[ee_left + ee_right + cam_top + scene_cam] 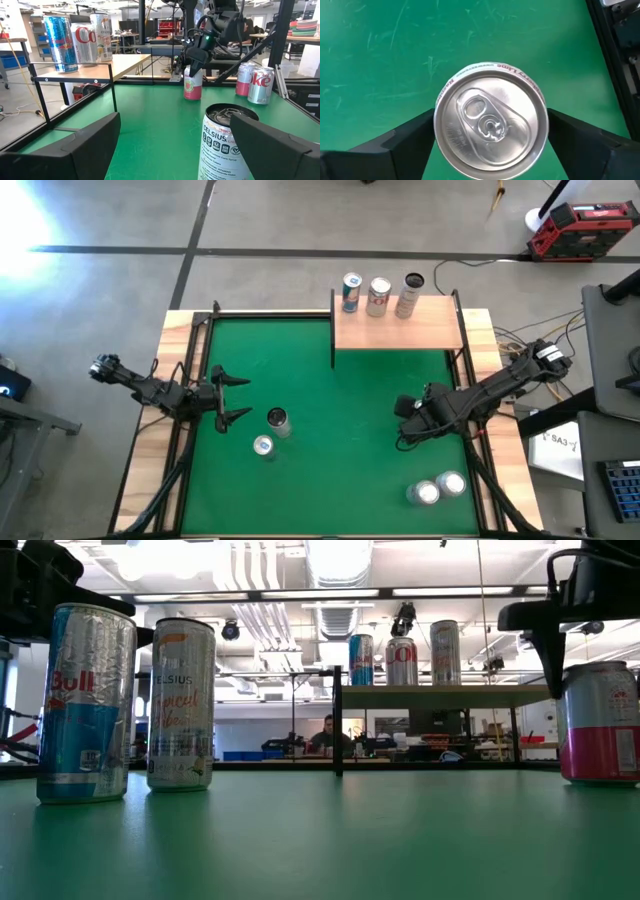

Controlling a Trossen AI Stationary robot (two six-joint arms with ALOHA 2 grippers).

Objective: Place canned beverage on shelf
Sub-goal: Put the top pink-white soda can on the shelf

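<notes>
Pink-banded can (491, 121) sits between the right gripper (490, 135) jaws, closeness of contact unclear; left gripper (236, 398) jaws wide.

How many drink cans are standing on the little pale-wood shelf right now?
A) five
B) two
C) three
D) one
C: three upright cans stand along the back edge of the flat pale-wood shelf on thin black posts: a blue-and-silver can, a red-and-silver can and a pale can with a dark top.
</notes>
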